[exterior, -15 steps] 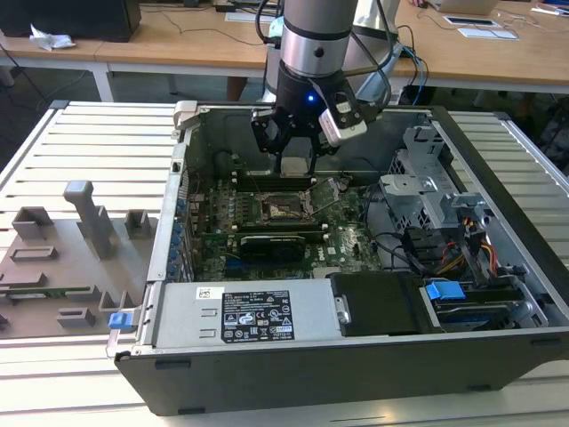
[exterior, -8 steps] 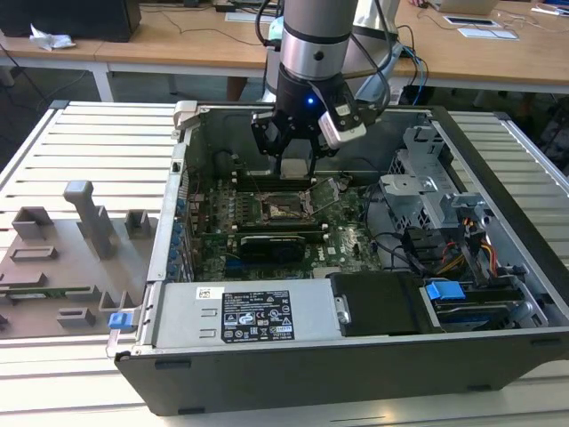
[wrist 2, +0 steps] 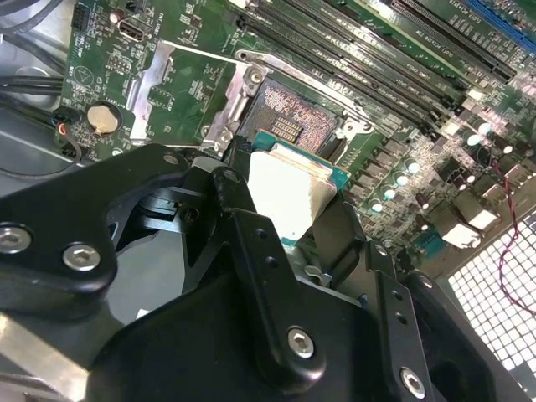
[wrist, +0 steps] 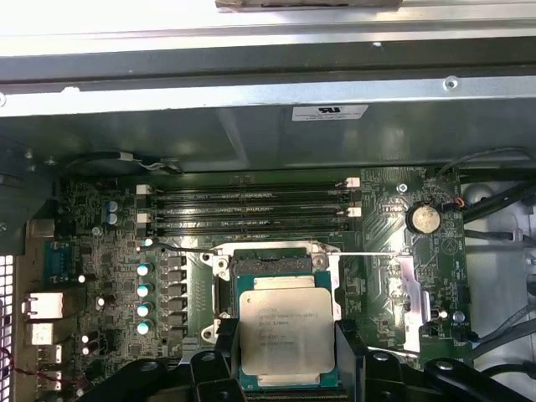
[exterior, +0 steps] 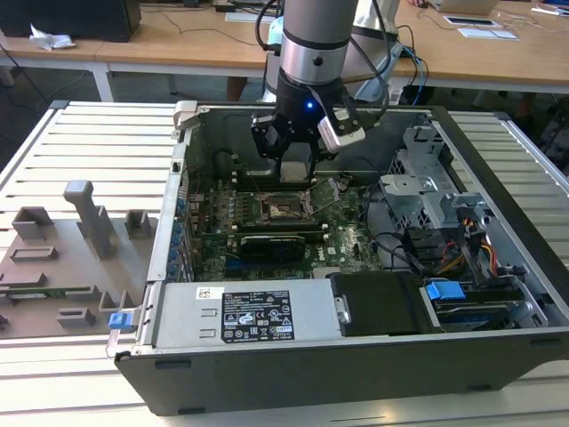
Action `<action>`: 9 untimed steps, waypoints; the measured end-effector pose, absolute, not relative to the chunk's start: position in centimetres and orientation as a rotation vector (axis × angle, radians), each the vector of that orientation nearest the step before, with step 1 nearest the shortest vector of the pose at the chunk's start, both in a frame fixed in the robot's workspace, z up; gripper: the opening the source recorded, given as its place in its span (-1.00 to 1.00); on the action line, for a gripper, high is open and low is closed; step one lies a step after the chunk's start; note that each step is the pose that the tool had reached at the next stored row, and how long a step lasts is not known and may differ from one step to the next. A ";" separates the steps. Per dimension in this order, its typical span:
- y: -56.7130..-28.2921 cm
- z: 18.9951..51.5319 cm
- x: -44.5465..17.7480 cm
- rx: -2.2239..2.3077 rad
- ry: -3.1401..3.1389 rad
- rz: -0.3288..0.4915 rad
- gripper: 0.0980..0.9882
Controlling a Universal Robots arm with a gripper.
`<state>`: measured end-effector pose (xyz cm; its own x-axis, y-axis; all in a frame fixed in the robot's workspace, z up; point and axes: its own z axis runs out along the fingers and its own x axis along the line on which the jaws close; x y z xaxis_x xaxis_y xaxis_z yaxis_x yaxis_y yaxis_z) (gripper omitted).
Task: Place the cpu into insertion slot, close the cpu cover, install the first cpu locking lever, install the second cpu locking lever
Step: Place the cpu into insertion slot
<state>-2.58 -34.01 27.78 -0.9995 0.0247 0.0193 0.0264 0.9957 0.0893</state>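
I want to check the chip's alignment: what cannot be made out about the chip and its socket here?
1. Underside of the silver-grey square cpu, held in the black gripper: faces away in both wrist views.
2. Part of the dark square insertion slot: covered by the cpu in the first wrist view.
3. Slot contacts: too small in the exterior view.

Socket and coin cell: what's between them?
The cpu cover, swung open, lies between the socket and the coin cell; both wrist views show it.
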 end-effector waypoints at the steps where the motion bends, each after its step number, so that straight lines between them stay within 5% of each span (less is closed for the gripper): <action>1: -34.0 27.7 -2.6 -0.040 -3.120 -0.140 0.00; 9: -34.0 27.2 -2.6 -0.040 -3.120 -0.140 0.00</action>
<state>-2.58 -34.02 27.15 -0.9995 0.0247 0.0193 0.0264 0.9957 0.0893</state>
